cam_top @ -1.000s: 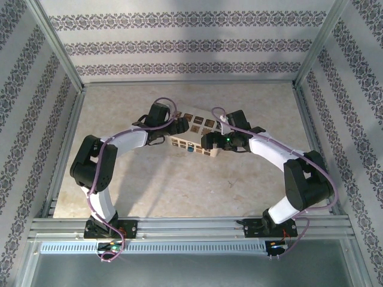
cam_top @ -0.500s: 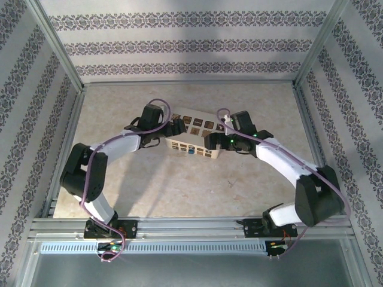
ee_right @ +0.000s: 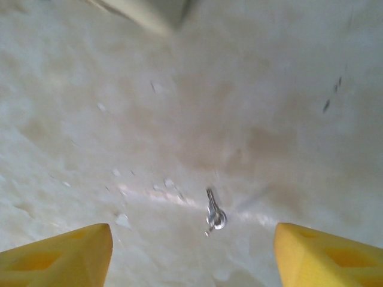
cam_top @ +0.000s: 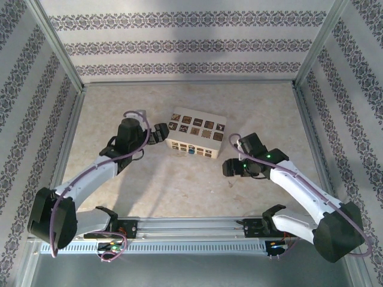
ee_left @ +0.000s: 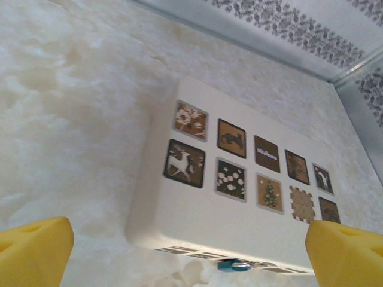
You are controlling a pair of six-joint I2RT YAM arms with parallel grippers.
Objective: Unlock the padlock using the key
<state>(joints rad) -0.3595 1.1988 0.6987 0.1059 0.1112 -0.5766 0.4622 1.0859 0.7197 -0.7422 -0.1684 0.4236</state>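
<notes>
The padlock point(cam_top: 190, 150) is spotted at the foot of the cream box's near face, blue body low against the wall, and it is seen again in the left wrist view point(ee_left: 233, 265). The cream box point(cam_top: 194, 133) is shut, so nothing of its inside can be made out; dark patterned squares are laid across its lid. The small silvery key point(ee_right: 213, 215) is found flat on the pale table point(cam_top: 179, 191), well apart from the box. The left gripper point(cam_top: 160, 133) is held just beside the box's left end, jaws spread wide and empty, the padlock sitting between its yellow pads point(ee_left: 33, 251). The right gripper point(cam_top: 229, 168) is likewise parted and empty, the key framed between its pads point(ee_right: 329, 254).
</notes>
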